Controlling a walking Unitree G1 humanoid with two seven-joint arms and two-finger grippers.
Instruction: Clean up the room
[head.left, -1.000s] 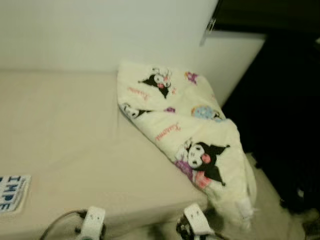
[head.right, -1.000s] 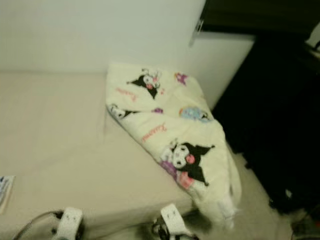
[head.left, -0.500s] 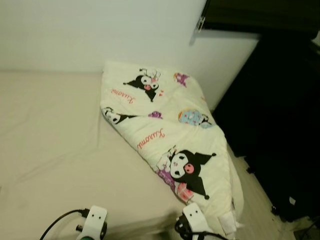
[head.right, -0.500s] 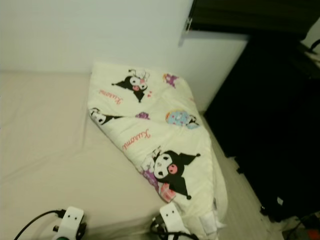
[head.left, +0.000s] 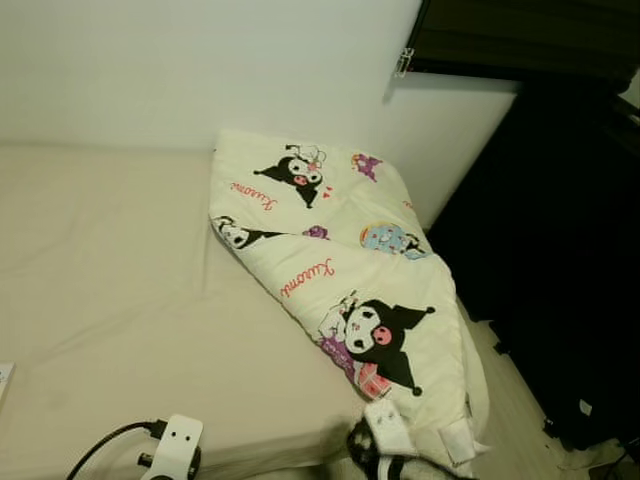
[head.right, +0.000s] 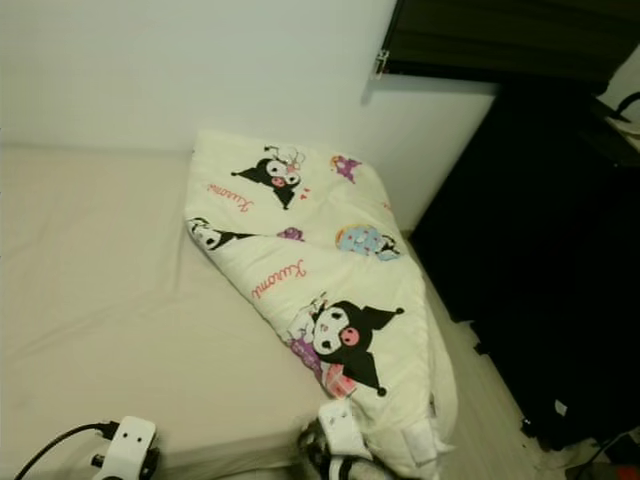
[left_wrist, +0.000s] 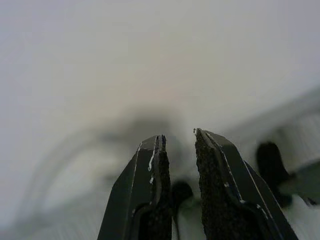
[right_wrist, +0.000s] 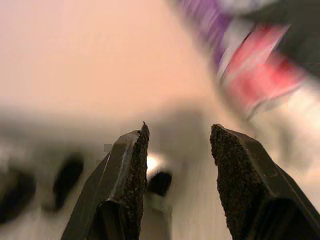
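Observation:
A cream blanket (head.left: 340, 260) printed with black cartoon figures lies folded on the right part of a beige bed (head.left: 110, 280), its near corner hanging over the bed's edge. My right wrist mount (head.left: 390, 430) sits low at that near corner. In the right wrist view, my right gripper (right_wrist: 180, 131) is open, with blurred blanket print beyond its fingers. My left wrist mount (head.left: 175, 448) is low over the bed's front edge. The left gripper (left_wrist: 179, 137) is open by a narrow gap with nothing between the fingers (left_wrist: 157, 165).
A white wall (head.left: 200, 70) runs behind the bed. Dark furniture (head.left: 560, 250) stands to the right, with a strip of pale floor (head.left: 510, 400) between it and the bed. A black cable (head.left: 100, 455) trails from my left wrist.
The camera has shifted and the picture has sharpened. A printed mat at the left edge has slid out of frame. My right wrist now overlaps the blanket's near corner.

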